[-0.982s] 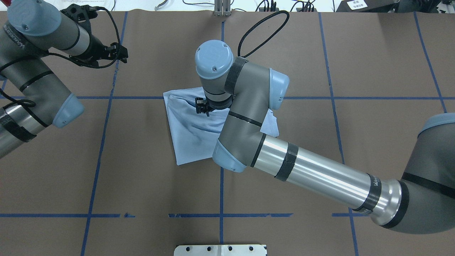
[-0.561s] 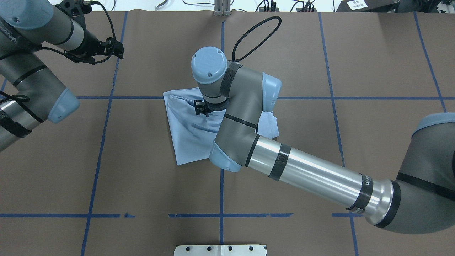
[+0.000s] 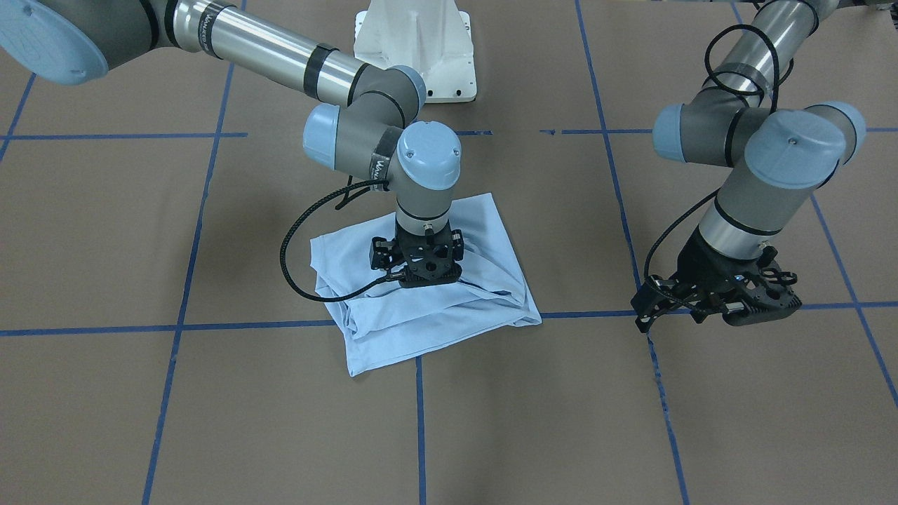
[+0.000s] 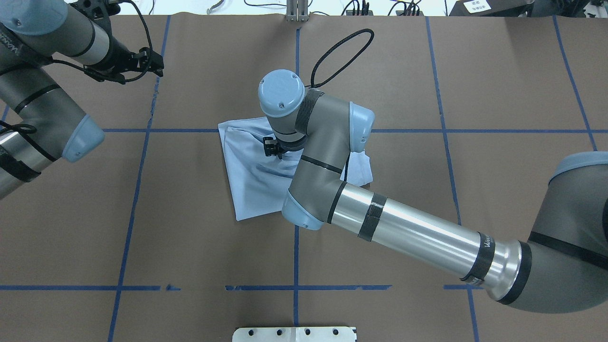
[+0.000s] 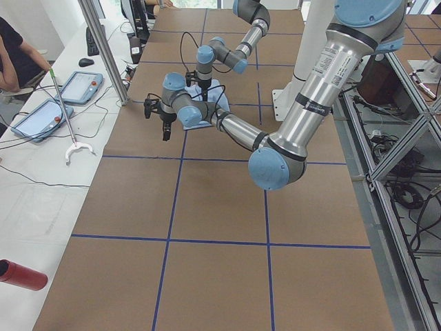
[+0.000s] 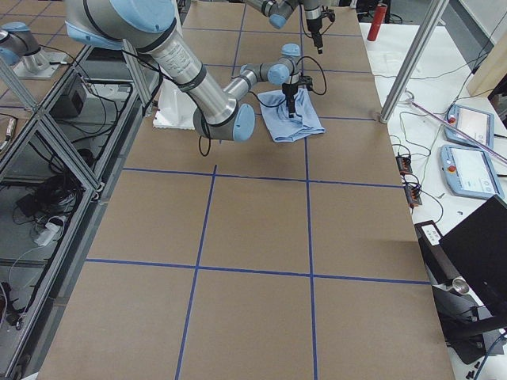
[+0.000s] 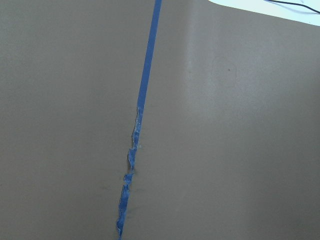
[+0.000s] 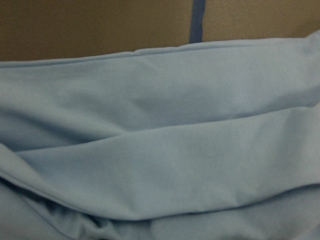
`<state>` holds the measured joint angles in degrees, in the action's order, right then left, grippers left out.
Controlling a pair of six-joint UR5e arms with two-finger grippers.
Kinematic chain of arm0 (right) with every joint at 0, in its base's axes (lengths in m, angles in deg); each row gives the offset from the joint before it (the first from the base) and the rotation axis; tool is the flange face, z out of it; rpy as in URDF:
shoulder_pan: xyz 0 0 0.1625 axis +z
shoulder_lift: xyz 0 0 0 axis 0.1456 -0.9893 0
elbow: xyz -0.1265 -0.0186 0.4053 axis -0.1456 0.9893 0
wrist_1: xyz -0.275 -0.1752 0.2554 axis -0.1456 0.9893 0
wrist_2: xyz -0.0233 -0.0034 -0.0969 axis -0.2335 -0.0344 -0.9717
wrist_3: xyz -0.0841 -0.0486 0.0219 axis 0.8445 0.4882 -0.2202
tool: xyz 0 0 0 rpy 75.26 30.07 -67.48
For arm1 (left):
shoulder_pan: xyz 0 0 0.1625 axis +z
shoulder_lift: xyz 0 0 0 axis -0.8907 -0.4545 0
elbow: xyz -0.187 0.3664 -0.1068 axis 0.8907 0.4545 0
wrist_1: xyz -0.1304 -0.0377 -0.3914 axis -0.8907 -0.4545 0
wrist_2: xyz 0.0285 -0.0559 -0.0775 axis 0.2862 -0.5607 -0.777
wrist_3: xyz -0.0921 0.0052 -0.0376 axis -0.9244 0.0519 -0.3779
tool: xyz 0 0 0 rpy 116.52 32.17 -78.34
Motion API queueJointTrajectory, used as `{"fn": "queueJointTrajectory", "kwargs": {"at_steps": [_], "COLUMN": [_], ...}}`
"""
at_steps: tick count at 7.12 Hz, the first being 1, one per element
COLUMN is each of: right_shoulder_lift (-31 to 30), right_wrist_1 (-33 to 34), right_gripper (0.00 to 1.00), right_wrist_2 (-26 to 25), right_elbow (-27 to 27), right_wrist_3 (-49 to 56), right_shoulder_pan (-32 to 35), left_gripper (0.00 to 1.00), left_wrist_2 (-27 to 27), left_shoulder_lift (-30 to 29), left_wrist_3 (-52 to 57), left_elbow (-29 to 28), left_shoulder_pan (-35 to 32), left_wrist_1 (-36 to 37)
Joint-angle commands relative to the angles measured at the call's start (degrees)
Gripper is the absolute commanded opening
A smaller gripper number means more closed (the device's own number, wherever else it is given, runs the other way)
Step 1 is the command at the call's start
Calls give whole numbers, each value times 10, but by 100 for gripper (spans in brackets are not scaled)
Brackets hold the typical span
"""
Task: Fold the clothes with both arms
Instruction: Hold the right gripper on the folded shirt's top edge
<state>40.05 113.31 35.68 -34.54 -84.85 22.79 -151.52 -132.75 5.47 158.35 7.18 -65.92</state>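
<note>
The pale light-blue T-shirt [image 3: 435, 319] lies folded and bunched at the table's middle, also in the overhead view [image 4: 251, 190]. Its print and neck are hidden. My right gripper [image 3: 423, 280] points straight down into the shirt's top layer. It is open and holds no cloth, with creases running toward it. In the overhead view its wrist hides most of it [image 4: 271, 147]. The right wrist view shows mostly folds of the shirt [image 8: 160, 150]. My left gripper [image 3: 715, 308] hangs open and empty above bare table, well off to the shirt's side [image 4: 152, 64].
The brown table cover carries a blue tape grid [image 4: 295, 266], torn in one spot under the left wrist [image 7: 131, 155]. The white pedestal base [image 3: 414, 42] stands behind the shirt. A metal post [image 5: 103, 48], tablets [image 5: 79, 86] and a seated person lie along the far edge.
The left arm has hardly moved. The right wrist has shifted slightly over the shirt, and the shirt's right-hand flap has not changed.
</note>
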Motion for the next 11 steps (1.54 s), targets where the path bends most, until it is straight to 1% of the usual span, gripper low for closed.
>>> {"fn": "queueJointTrajectory", "kwargs": {"at_steps": [1,5,7,8,9,10,11], "right_shoulder_lift": [7,-10,-1,5,24,34,37], "right_wrist_1": [1,6,5,4,2,-5,-34], "right_gripper": [100,100,100,100,100,100,100], "right_wrist_2": [5,18,15,13,8,-2,-3], "right_elbow": [-7,-7,-5,5,41,67,88], "right_wrist_3": [-2,-2,5,21,25,29,32], "right_shoulder_pan": [0,-11,-5,6,11,12,18], "left_gripper": [100,100,100,100,100,100,100], "left_wrist_2": [-1,-1,-1,-1,-1,-1,0], "left_shoulder_lift": [1,0,0,0,-1,1,2], "left_wrist_3": [0,-5,-7,-8,-10,-11,-18], "left_elbow": [-1,1,2,2,4,9,14], "left_shoulder_pan": [1,1,1,1,1,1,1], "left_wrist_1": [0,0,0,0,0,1,1]}}
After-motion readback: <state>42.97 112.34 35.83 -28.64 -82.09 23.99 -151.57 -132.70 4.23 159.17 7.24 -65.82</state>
